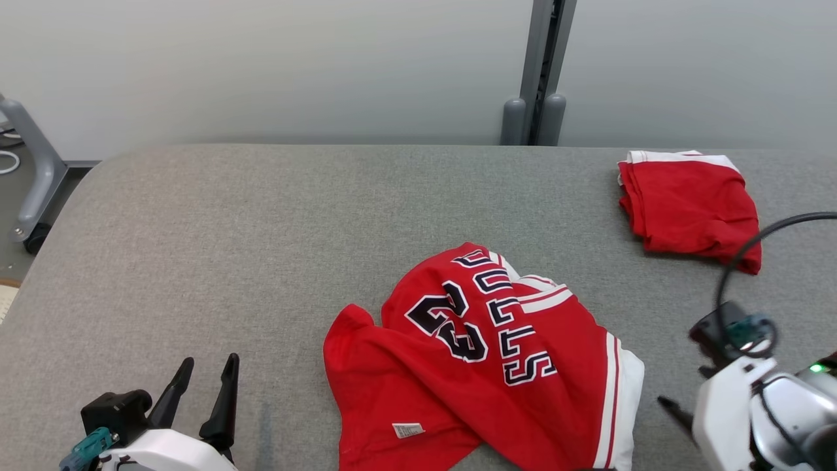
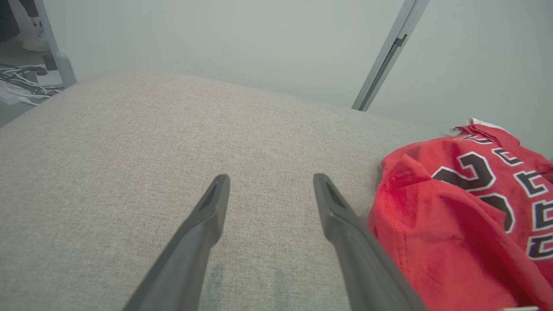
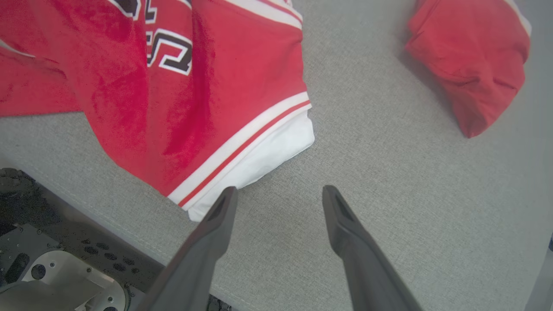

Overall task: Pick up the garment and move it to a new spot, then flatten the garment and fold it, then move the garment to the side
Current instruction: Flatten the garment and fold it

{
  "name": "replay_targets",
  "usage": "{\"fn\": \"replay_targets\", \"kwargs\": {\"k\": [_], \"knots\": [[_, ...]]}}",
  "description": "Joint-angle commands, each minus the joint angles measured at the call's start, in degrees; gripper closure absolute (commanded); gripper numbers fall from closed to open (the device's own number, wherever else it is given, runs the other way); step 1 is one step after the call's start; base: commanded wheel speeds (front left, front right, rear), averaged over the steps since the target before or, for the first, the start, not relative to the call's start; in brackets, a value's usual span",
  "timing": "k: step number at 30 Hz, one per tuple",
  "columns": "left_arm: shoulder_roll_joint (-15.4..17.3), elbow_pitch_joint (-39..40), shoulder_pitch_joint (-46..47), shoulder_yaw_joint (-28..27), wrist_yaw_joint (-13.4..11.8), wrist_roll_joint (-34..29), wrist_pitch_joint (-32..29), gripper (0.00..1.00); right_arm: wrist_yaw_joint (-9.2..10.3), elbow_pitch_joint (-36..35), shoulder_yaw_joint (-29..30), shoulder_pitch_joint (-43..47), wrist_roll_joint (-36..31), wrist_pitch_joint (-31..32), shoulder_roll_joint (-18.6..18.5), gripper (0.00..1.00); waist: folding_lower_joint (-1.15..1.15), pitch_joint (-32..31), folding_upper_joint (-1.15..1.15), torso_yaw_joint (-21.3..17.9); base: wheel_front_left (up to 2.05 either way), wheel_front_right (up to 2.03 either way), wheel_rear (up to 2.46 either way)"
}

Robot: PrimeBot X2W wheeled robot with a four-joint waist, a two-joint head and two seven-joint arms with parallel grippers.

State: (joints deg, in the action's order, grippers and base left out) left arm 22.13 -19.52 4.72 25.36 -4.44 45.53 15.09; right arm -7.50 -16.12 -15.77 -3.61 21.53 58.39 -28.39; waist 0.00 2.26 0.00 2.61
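The grey padded surface (image 1: 261,229) carries everything here. Nothing on it serves as a container, so both cloth items lie straight on the fabric top.

The garment (image 1: 484,366), a red jersey with dark lettering and white-and-red trim, lies crumpled by the front edge, a little right of centre. Its white hem corner lies close to that edge. It is bunched and folded over itself, so the main risk, as I judge it, is a pinch that takes two layers at once, or one layer alone. Either way the cloth would lift as a twisted lump and not spread flat. A drag toward the robot could also pull the hem over the front edge, where the weight of the hanging part might draw more of it off.

A smaller folded red piece (image 1: 693,209) sits near the far right corner, well apart from the jersey. If the jersey is carried or swept to that side, it could knock this piece out of its fold.

The left claw (image 1: 210,358) hovers near the front left corner with its jaws spread and nothing between them, just beside the jersey's left side. The right claw (image 3: 280,190) is also spread and holds nothing, with one finger just beside the white hem. A careless close there could snag only the trim.
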Motion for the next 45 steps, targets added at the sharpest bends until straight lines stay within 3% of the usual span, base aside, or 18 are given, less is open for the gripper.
{"fn": "replay_targets", "kwargs": {"k": [1, 5, 10, 15, 16, 20, 27, 33, 40, 45], "knots": [[0.5, 0.3, -0.5, -0.1, -0.3, 0.0, -0.2, 0.0, 0.0, -1.6, 3.0, 1.3, -0.9, -0.9, 1.0, 0.0, 0.0, -0.4, 0.0, -0.5, 0.0, 0.0, 0.0], [1.1, 1.3, -0.1, 0.2, -0.6, -0.4, -0.9, 0.0, 0.0, -5.0, 10.2, 2.9, -3.3, -4.3, 3.7, 0.0, 0.0, -0.8, 0.0, -1.4, 0.0, 0.0, 0.0], [1.0, 2.3, 0.3, 0.8, -0.9, -0.6, -1.6, 0.0, 0.0, -5.7, 16.3, 4.1, -6.3, -15.0, 10.4, 0.0, 0.0, -0.8, 0.0, -2.2, 0.0, 0.0, 0.0], [0.9, 3.0, 0.4, 0.6, -1.3, -0.2, -1.6, 0.0, -0.01, -1.7, 18.3, 5.6, -8.9, -28.3, 17.3, 0.0, 0.0, -0.9, 0.0, -2.9, 0.0, 0.0, 0.0], [0.9, 3.0, 0.4, 0.6, -1.3, -0.2, -1.6, 0.0, -0.01, -1.7, 18.3, 5.6, -8.9, -28.3, 17.3, 0.0, 0.0, -0.9, 0.0, -2.9, 0.0, 0.0, 0.0], [1.0, 3.5, 0.5, 0.3, -1.6, 0.0, -1.4, 0.0, -0.01, 2.3, 19.6, 5.4, -10.2, -39.2, 21.8, 0.0, 0.0, -0.7, 0.0, -3.4, 0.0, 0.0, 0.0], [1.0, 4.4, 1.5, 0.9, -1.2, -0.4, -1.9, 0.0, -0.01, 10.5, 19.8, 3.8, -10.1, -54.3, 24.7, 0.0, 0.0, -0.2, 0.0, -3.8, 0.0, 0.0, 0.0], [0.3, 5.0, 2.0, 2.3, 0.1, 0.1, -2.7, 0.0, -0.01, 18.0, 17.8, 2.8, -9.1, -58.8, 25.3, 0.0, 0.0, -0.2, 0.0, -3.6, 0.0, 0.0, 0.0], [-0.5, 5.3, 5.4, 5.1, 2.4, -0.9, -5.3, 0.0, -0.01, 21.6, 16.5, 0.8, -9.0, -59.9, 25.3, 0.0, 0.0, 0.0, 0.0, -3.3, 0.0, 0.0, 0.0], [-1.2, 4.0, 8.4, 7.0, 5.4, 1.9, -11.5, 0.0, -0.01, 22.6, 16.1, 0.0, -9.2, -59.9, 25.3, 0.0, 0.0, 0.1, 0.0, -3.7, 0.0, 0.0, 0.0]]}}
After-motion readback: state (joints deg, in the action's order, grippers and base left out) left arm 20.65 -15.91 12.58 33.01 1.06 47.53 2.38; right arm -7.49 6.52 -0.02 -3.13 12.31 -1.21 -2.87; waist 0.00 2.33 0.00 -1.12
